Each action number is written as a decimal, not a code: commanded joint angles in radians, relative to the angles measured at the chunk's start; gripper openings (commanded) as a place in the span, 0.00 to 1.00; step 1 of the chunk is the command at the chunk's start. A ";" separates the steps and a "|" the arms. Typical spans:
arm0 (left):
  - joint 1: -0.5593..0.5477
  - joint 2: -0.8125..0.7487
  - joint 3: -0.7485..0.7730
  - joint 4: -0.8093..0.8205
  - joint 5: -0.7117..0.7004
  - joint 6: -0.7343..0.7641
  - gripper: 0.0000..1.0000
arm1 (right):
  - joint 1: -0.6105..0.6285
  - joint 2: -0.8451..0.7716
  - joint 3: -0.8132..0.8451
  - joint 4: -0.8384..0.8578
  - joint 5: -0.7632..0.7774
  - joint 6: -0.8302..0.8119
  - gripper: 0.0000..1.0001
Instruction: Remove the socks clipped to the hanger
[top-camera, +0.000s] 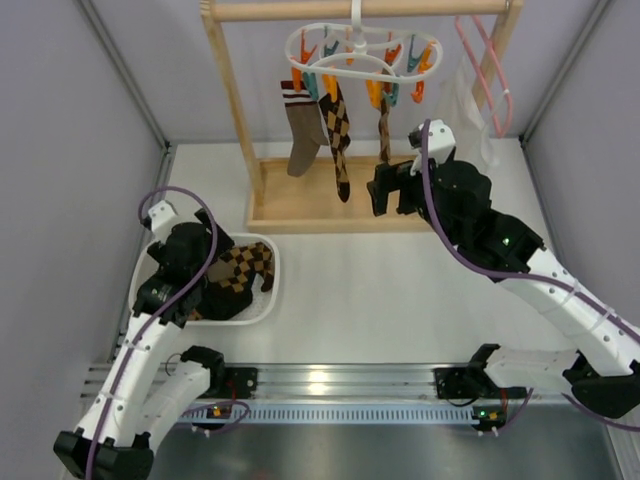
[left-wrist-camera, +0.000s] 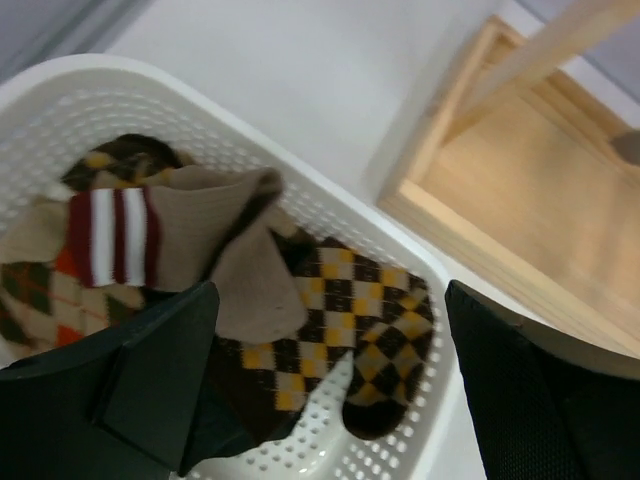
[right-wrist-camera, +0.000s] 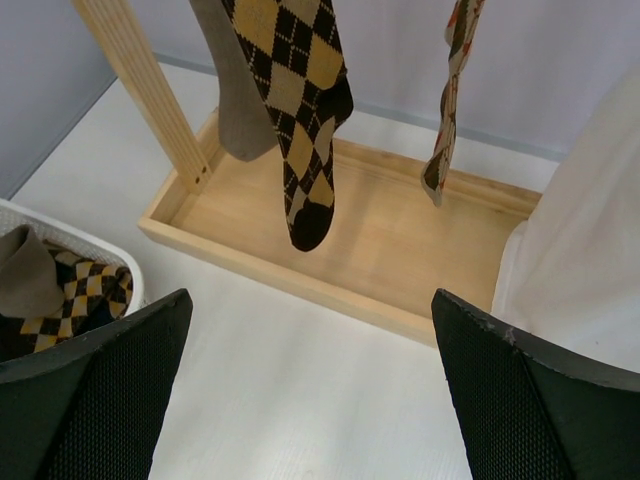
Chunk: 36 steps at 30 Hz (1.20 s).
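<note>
The white ring hanger (top-camera: 360, 50) with orange and teal pins hangs from the wooden rail. Three socks stay clipped to it: a tan one with a striped cuff (top-camera: 303, 135), a brown argyle one (top-camera: 340, 140) and a thin one (top-camera: 384, 130). My right gripper (top-camera: 395, 188) (right-wrist-camera: 310, 390) is open, low in front of them, holding nothing. My left gripper (top-camera: 195, 280) (left-wrist-camera: 330, 390) is open just above the white basket (left-wrist-camera: 380, 215), where a tan striped-cuff sock (left-wrist-camera: 200, 230) and a brown-yellow argyle sock (left-wrist-camera: 350, 320) lie loose, with more argyle socks beneath.
The wooden rack has a post (top-camera: 232, 100) and a tray-like base (right-wrist-camera: 400, 240) under the hanging socks. A pink hanger (top-camera: 485, 60) and a white translucent garment (top-camera: 465, 110) (right-wrist-camera: 580, 250) hang at the rack's right end. Grey walls close in both sides.
</note>
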 joint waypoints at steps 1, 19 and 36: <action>-0.002 0.013 0.021 0.161 0.296 0.023 0.98 | -0.013 -0.062 -0.056 0.049 0.001 0.030 0.99; -0.292 0.632 0.221 0.944 0.493 0.344 0.98 | -0.015 -0.470 -0.416 0.091 -0.154 0.100 0.99; -0.298 1.027 0.509 1.022 0.447 0.505 0.49 | -0.015 -0.495 -0.501 0.161 -0.290 0.188 0.99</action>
